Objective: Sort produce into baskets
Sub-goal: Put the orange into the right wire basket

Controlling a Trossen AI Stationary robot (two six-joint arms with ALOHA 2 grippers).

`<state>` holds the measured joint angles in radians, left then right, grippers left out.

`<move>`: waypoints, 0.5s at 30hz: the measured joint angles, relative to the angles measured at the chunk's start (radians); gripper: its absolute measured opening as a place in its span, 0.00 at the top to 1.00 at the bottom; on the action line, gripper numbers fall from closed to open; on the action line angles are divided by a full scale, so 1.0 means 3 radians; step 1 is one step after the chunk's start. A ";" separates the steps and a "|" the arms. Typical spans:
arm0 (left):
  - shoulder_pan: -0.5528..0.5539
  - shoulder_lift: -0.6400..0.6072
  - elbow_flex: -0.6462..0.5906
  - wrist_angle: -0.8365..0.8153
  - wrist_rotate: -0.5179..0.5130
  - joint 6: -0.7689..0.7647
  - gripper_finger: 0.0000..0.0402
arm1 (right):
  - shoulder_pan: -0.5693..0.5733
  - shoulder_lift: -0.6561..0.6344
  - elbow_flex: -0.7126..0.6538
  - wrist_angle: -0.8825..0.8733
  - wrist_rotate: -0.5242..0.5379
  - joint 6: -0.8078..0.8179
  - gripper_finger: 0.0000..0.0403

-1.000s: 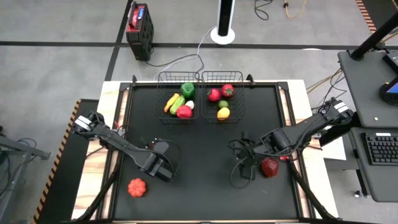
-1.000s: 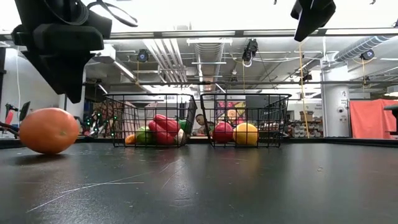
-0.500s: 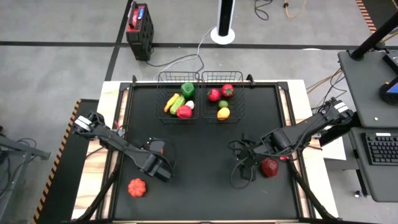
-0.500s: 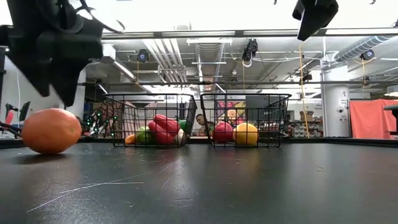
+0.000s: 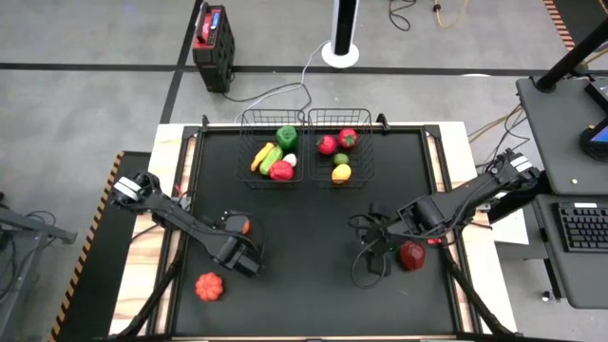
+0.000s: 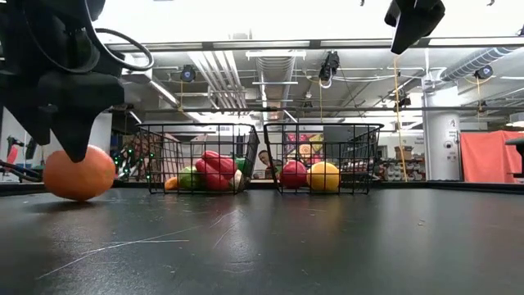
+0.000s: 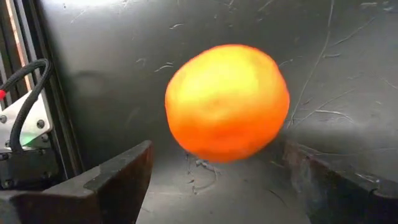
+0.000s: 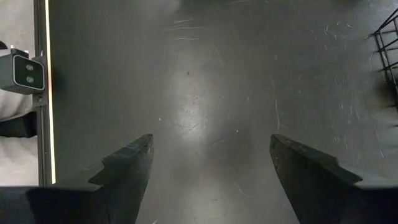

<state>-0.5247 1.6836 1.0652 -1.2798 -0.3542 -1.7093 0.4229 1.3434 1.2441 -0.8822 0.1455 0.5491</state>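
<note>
An orange fruit (image 7: pixel 227 102) lies on the black table (image 5: pixel 313 294), left of centre. My left gripper (image 7: pixel 217 186) is open and low over it. The fruit sits just beyond and between the fingertips, apart from both fingers. In the low view one dark finger (image 6: pixel 76 143) stands in front of the orange fruit (image 6: pixel 82 174). My right gripper (image 8: pixel 208 174) is open and hangs high over bare table at the right. A dark red piece (image 5: pixel 411 255) lies beside it. Two black wire baskets (image 5: pixel 245 142) (image 5: pixel 369 142) stand at the far edge, each holding several pieces.
A red-orange ridged piece (image 5: pixel 209 286) lies near the table's front left corner. Loose black cables (image 5: pixel 366 261) trail below my right arm. The middle and front of the table between the arms are bare black surface.
My left gripper has sunk and drawn toward the table's left and near edges, rolling about its own axis. The orange fruit, hidden under it in the high view before, now shows at its far side.
</note>
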 joint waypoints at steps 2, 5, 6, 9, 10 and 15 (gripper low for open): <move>0.0000 0.0000 -0.0024 0.0018 -0.0001 0.0004 0.16 | 0.0000 0.0000 0.0000 0.0001 0.0000 0.0000 0.22; 0.0000 0.0000 -0.0059 0.0027 -0.0020 0.0072 0.16 | 0.0000 0.0000 0.0000 0.0002 0.0001 0.0000 0.22; 0.0000 0.0000 -0.0069 0.0047 -0.0049 0.0117 0.16 | 0.0000 0.0000 0.0000 0.0002 0.0000 0.0000 0.22; 0.0005 0.0000 -0.0092 0.0147 -0.0132 0.0266 0.16 | 0.0000 0.0000 0.0000 0.0004 0.0001 0.0000 0.23; 0.0006 0.0000 -0.0099 0.0181 -0.0152 0.0325 0.16 | 0.0000 0.0000 0.0000 0.0004 0.0001 0.0000 0.23; 0.0031 0.0000 -0.0180 0.0319 -0.0162 0.0506 0.16 | 0.0000 0.0000 0.0000 0.0006 0.0003 0.0001 0.22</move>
<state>-0.5153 1.6836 1.0111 -1.1843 -0.4028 -1.5574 0.4229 1.3434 1.2442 -0.8803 0.1463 0.5495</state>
